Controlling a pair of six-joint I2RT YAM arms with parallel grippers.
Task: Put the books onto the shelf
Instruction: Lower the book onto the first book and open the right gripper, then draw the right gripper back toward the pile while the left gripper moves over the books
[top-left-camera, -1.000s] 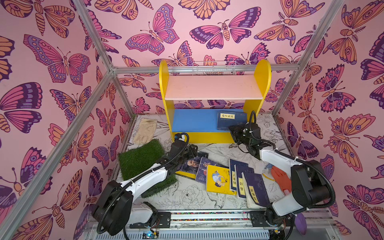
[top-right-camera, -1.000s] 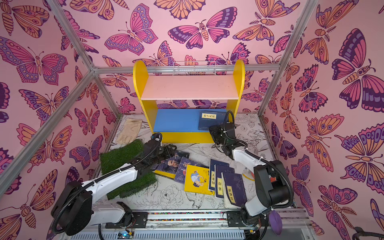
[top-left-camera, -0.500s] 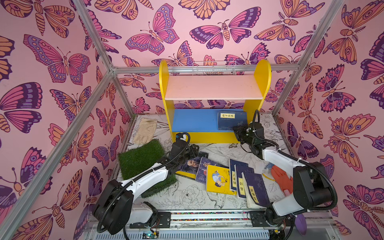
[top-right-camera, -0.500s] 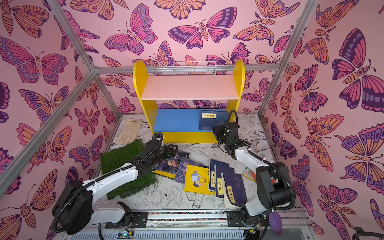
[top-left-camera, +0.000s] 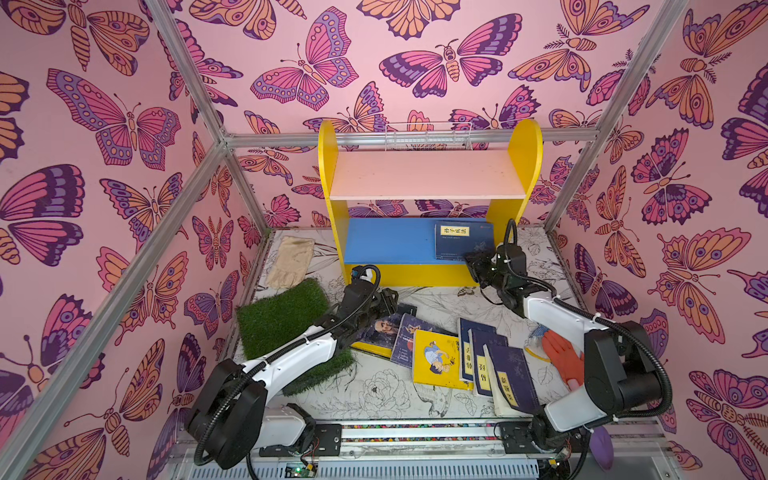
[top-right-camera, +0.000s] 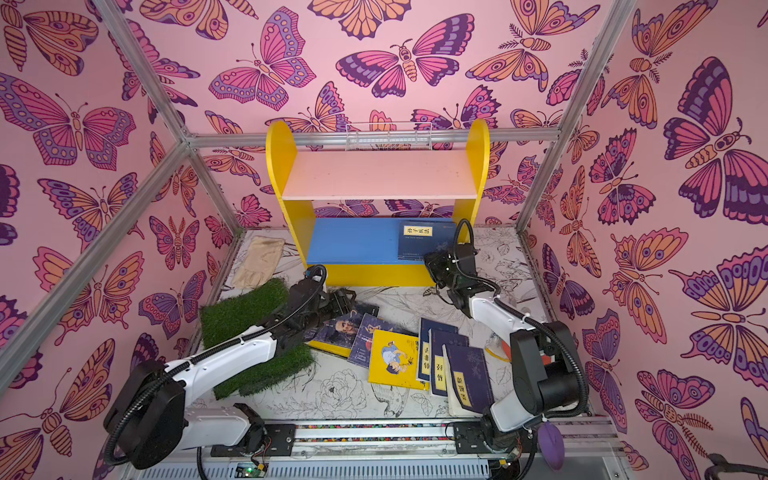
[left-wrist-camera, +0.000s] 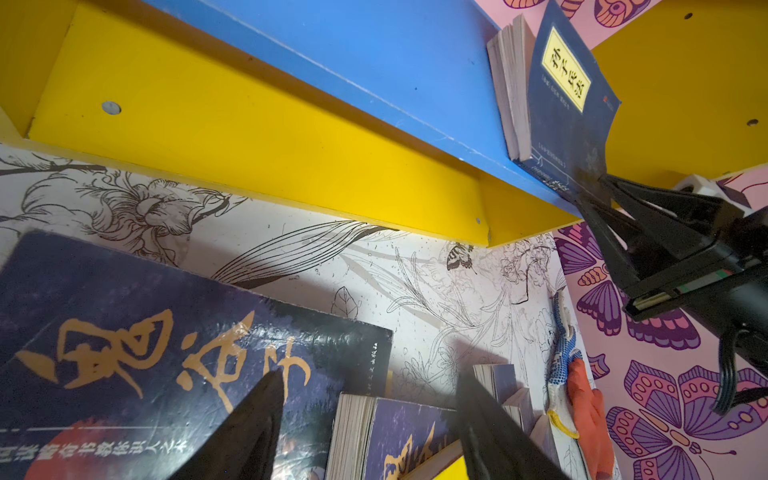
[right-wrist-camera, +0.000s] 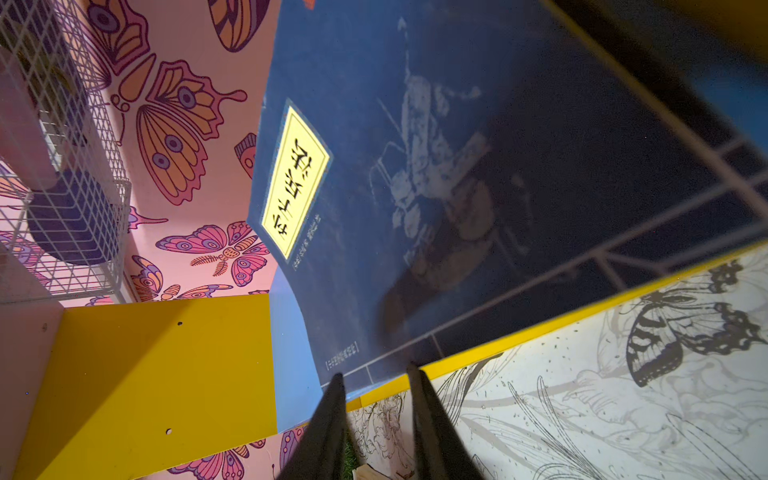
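Step in hand: seating the first book on the shelf (top-left-camera: 328, 174).

Right hand (top-left-camera: 473, 258) is centre-right in both top views, at the shelf's front lip. Its tips are narrowed onto the near edge of the navy book (top-left-camera: 457, 245). In the right wrist view that edge runs in between the two tips, so it's a pinch.

Navy book lies flat at the right end of the lower board (top-left-camera: 386, 245), close to the yellow side panel, near edge close to the front lip. In the left wrist view the cover bows up off the pages. The pinch looks too wide to be on the cover alone.

To do it well:
- Nudge the book deeper first, so nothing hangs at the lip.
- Let go low, so the cover drops flat without creasing.
- Back straight out toward the lower edge of the frame, without lifting; the upper board (top-left-camera: 428, 174) is right overhead.
- Main risk is the book dragging out with the hand.

Left hand (top-left-camera: 387, 297) is centre-left, spread wide and empty. It hovers just over the black book (left-wrist-camera: 145, 353) at the left end of the pile.

Other books (top-left-camera: 436, 361) are fanned and overlapping on the worktop (top-left-camera: 374, 395), lower centre; none shelved yet.

The left arm is better held back until the right clears, since both use the same opening. The black book lies flat and thin, so it probably needs an edge grab, and its neighbours may shift.
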